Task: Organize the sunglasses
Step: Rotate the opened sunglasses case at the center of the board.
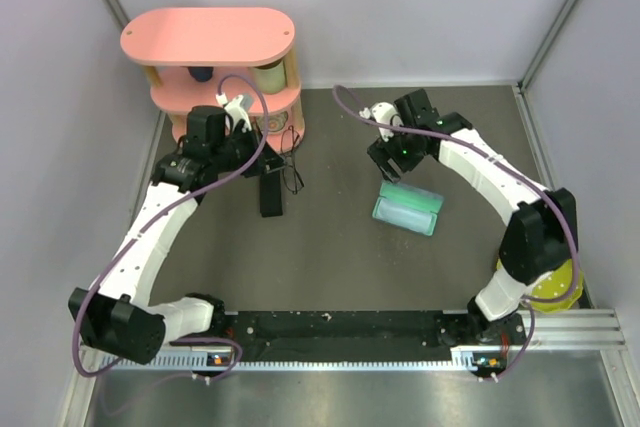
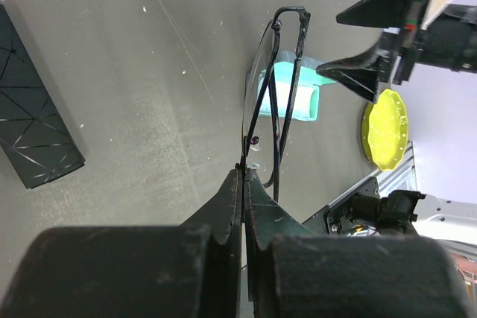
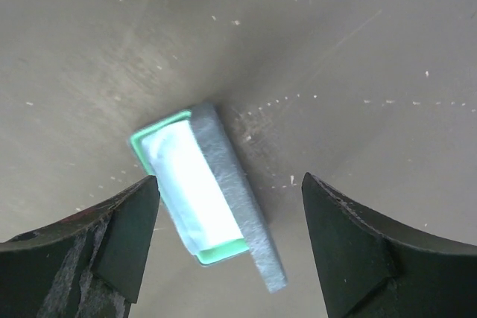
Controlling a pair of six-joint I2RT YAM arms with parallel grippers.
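The left arm point(image 1: 150, 232) rises from its base with the elbow bowed outward and the wrist turned inward. The left claw point(image 2: 242, 176) is pressed tight, its fingertips pinching the thin wire frame of the sunglasses point(image 2: 289, 12), which jut out ahead of the claw. The right arm point(image 1: 480, 162) arcs forward and inward, with the wrist pitched down. The right claw point(image 3: 229, 184) points downward, fingers spread wide and gripping nothing.

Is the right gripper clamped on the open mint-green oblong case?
No: the right gripper hangs over the mint-green oblong case with its jaws wide apart.
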